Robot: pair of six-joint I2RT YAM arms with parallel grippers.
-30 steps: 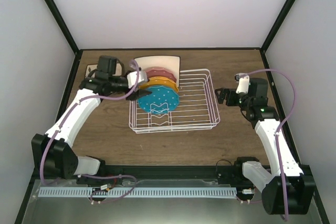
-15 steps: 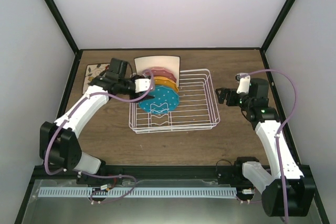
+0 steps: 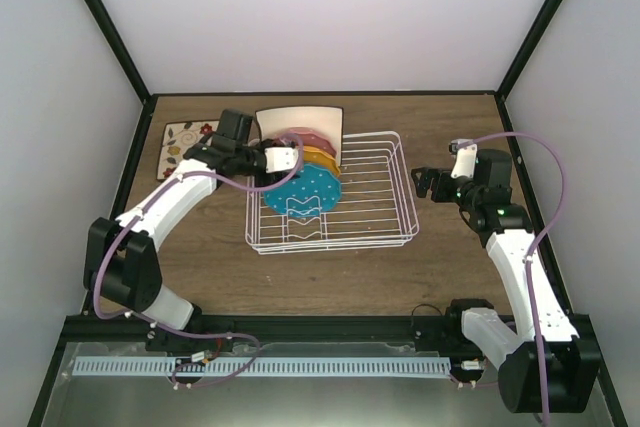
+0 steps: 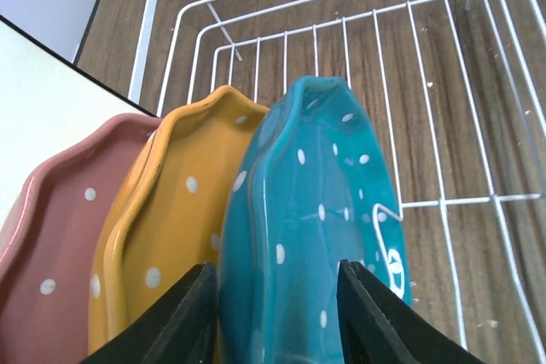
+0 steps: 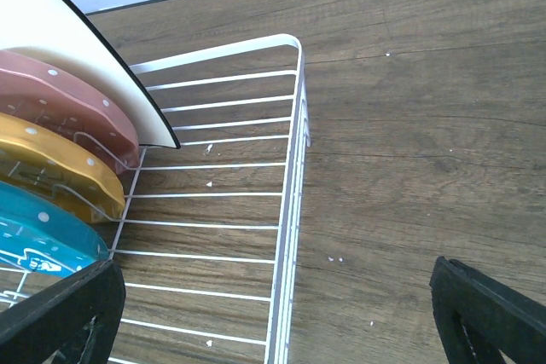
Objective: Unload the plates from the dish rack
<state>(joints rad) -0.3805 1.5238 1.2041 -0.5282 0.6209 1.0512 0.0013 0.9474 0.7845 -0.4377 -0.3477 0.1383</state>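
Table (image 5: pixel 426 125): brown wood grain, matt. Dish rack (image 4: pixel 461 200): smooth white-coated wire. Blue plate (image 4: pixel 316 210), orange plate (image 4: pixel 162 228) and pink plate (image 4: pixel 60 228): glossy glaze with soft highlights on the scalloped rims. Cream plate (image 4: pixel 34 91): smooth, duller sheen. Fingers (image 4: pixel 183 321) of the left gripper (image 4: pixel 275 268): matt black plastic. Enclosure walls (image 3: pixel 320 17): flat matt white.

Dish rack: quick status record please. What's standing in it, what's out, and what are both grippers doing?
in rack: blue plate, orange plate, pink plate, cream square plate, all on edge at the left end of the dish rack
out of rack: floral plate, flat on the table left of the rack
left gripper: open, fingers straddling the blue plate's top rim
right gripper: open, empty, right of the rack
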